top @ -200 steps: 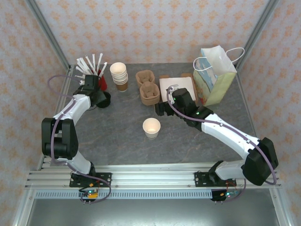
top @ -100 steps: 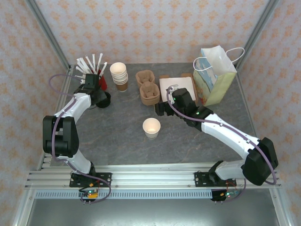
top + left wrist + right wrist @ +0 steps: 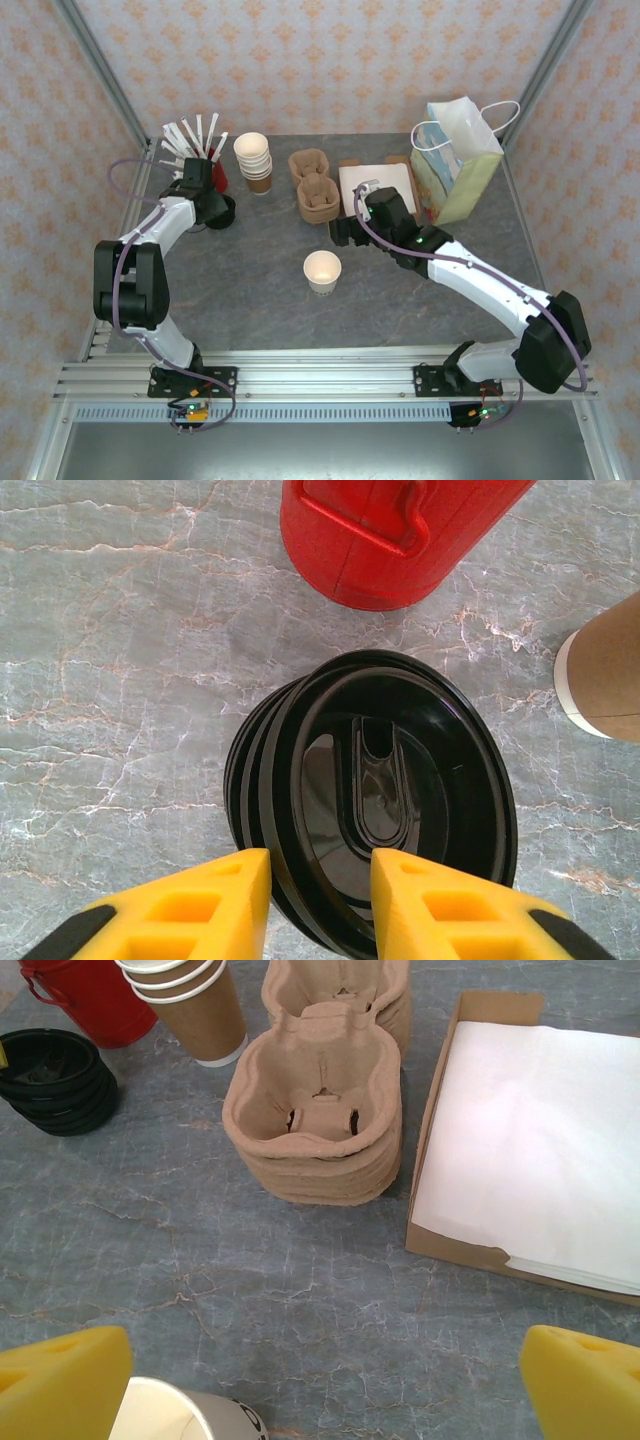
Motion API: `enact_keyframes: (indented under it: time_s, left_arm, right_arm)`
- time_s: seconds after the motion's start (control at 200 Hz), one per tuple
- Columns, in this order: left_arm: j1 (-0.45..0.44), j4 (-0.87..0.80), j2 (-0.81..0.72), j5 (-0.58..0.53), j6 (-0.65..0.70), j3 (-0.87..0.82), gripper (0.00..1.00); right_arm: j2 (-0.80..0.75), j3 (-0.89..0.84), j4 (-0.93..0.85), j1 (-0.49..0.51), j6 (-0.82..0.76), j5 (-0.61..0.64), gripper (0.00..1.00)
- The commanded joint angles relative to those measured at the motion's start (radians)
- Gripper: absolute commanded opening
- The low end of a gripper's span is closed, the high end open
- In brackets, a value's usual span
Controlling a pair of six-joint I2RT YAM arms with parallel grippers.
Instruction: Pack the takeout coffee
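Note:
A stack of black plastic lids (image 3: 380, 790) sits on the grey table beside a red holder (image 3: 400, 530). My left gripper (image 3: 320, 865) straddles the near rim of the top lid, one yellow finger outside the stack and one inside the lid, with small gaps still showing. From above, the left gripper (image 3: 205, 200) is at the lids (image 3: 222, 212), far left. A single cream paper cup (image 3: 322, 270) stands lidless mid-table. My right gripper (image 3: 325, 1350) hovers wide open just behind that cup (image 3: 170, 1415), holding nothing. A takeout coffee with its lid on is out of view.
A stack of lidless cups (image 3: 253, 160) stands next to the red holder (image 3: 215, 175) of white sticks. Pulp cup carriers (image 3: 313, 185) and a box of white napkins (image 3: 378, 185) lie behind the right gripper (image 3: 338, 232). A paper bag (image 3: 458, 160) stands upright at back right.
The left gripper's jaws have narrowed around the top lid's rim, and its arm has shifted slightly. The right arm and the cup have not moved.

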Motion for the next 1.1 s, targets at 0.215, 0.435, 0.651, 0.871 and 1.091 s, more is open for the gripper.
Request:
enact_keyframes:
  time_s: [0.215,0.435,0.651,0.871,1.091]
  left_arm:
    - [0.005,-0.004,0.020,0.011,0.013,0.035,0.26]
    - [0.006,0.002,0.018,0.016,0.008,0.026,0.21]
    - [0.005,0.001,0.013,0.019,0.005,0.026,0.16]
    - [0.005,-0.003,-0.022,0.023,-0.002,0.028,0.08]
    - [0.005,0.012,-0.059,0.069,-0.028,0.000,0.01]
  right_arm:
    - [0.007,0.030,-0.003,0.006,-0.002,0.022,1.00]
    - [0.005,0.029,-0.005,0.006,-0.003,0.024,1.00]
    - [0.005,0.032,-0.005,0.006,-0.003,0.022,1.00]
    - [0.006,0.032,-0.007,0.006,-0.002,0.023,1.00]
    - [0.003,0.032,-0.007,0.007,-0.002,0.024,1.00]
